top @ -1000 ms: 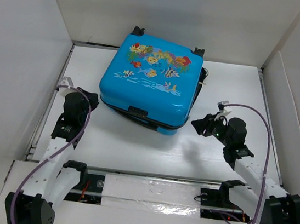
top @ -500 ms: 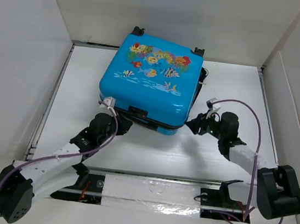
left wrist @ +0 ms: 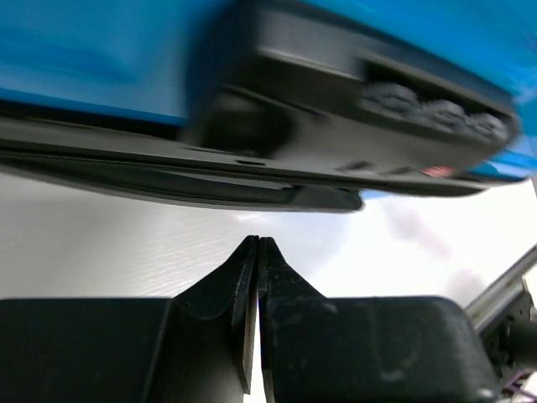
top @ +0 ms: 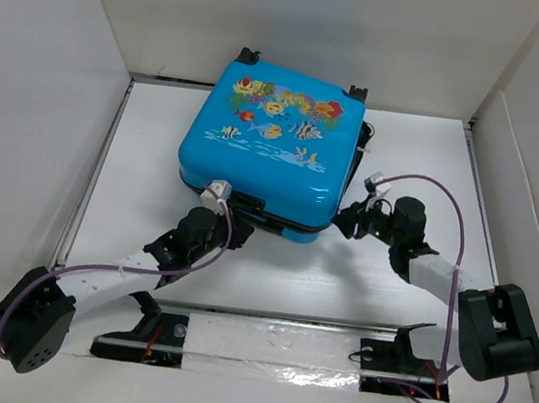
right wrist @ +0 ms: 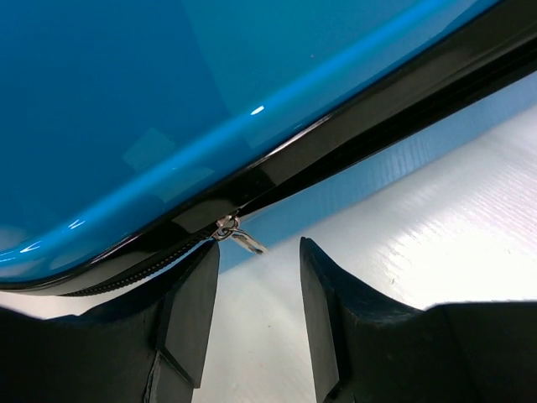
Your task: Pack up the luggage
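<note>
Framing luggage (right wrist: 126,101) zipper pull (right wrist: 243,239): right tool (right wrist: 258,252)

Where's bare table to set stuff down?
Bare table left of the luggage up to the left wall; also right of it toward the far right corner. Crowded along its near edge, where left gripper and right gripper sit.
</note>
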